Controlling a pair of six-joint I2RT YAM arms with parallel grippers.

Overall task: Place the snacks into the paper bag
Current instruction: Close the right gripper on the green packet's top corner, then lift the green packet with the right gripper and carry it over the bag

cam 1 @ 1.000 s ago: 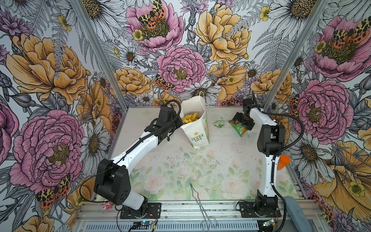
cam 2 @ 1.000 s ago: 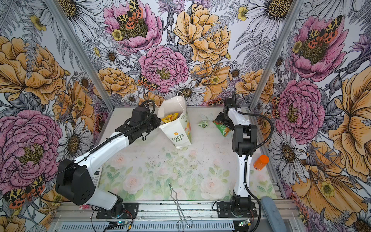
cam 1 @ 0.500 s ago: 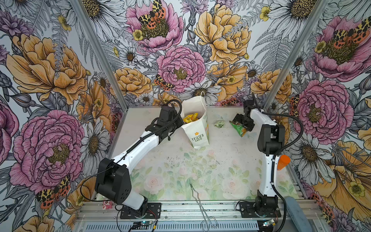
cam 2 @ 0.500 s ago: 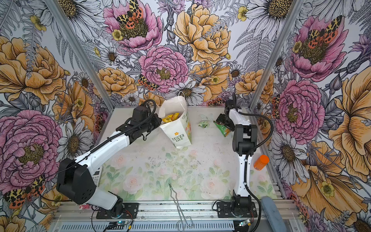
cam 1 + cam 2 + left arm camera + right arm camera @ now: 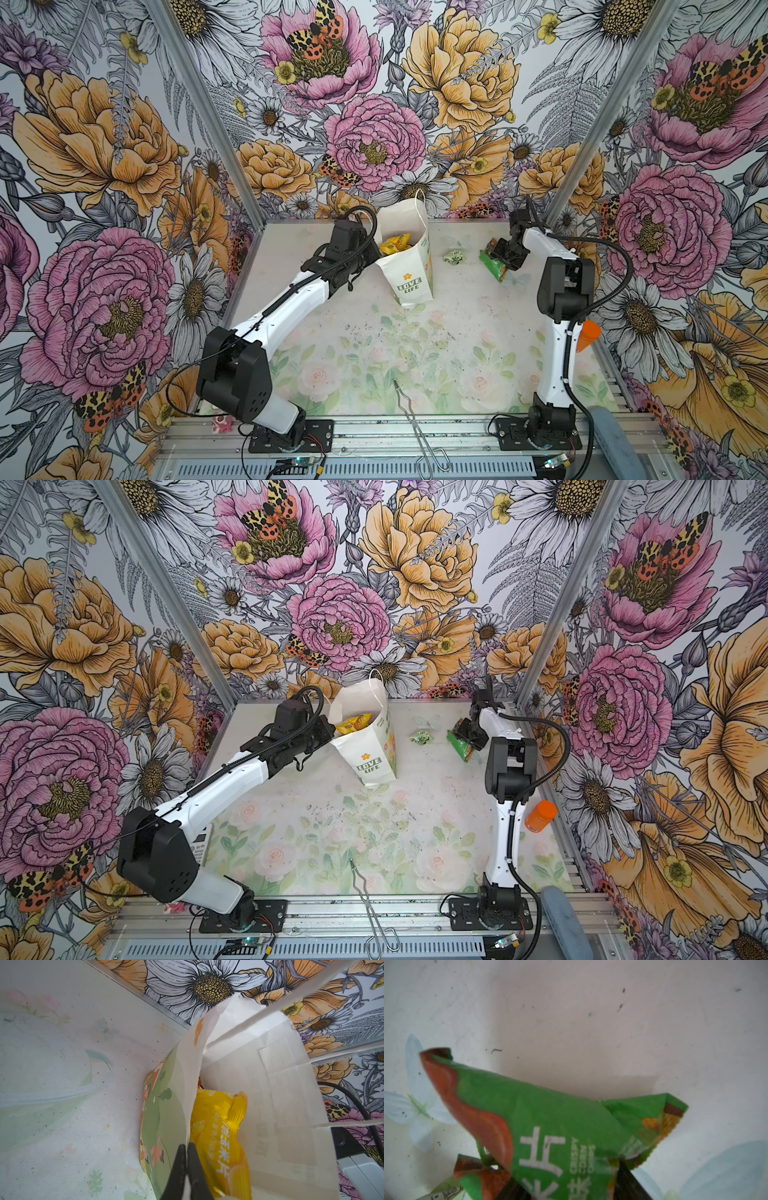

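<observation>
R pincer [image 5: 505, 257] has a finger on each side of the green packet [image 5: 492, 266] & is still closing on it. In the R wrist view the packet is bunched up between the two dark fingers [image 5: 629, 1182]. The packet is at the far right of the bench [image 5: 415, 340], well apart from the bag [image 5: 411, 278]. L pincer [image 5: 187, 1159] is shut tight on the bag's near wall, right at the rim, & holds the mouth open.

How to do this bit well, I think:
- **Squeeze:** firm but not too hard, bc the packet is puffy & slippery & could pop out.
- **Lift:** straight up first, so it clears the bench & doesn't drag the tiny packet [image 5: 454, 257] that lies between it & the bag.
- **Carry:** go across high over the rim, then come down over the open mouth.
- **Let go:** only when the packet is inside.
- **Aim:** a yellow packet [image 5: 218, 1126] sits in the bag near the top, so there's not much room. Go for the empty side by the far wall.
- **L pincer:** it shouldn't pull. The paper is thin & the bag could tip.

Pose: R arm stands tall from its base at the front & bends at the elbow. Its wrist tips down to the far right corner. L arm lies long & low, from the front left base up to the bag, w/ the wrist at rim height.
</observation>
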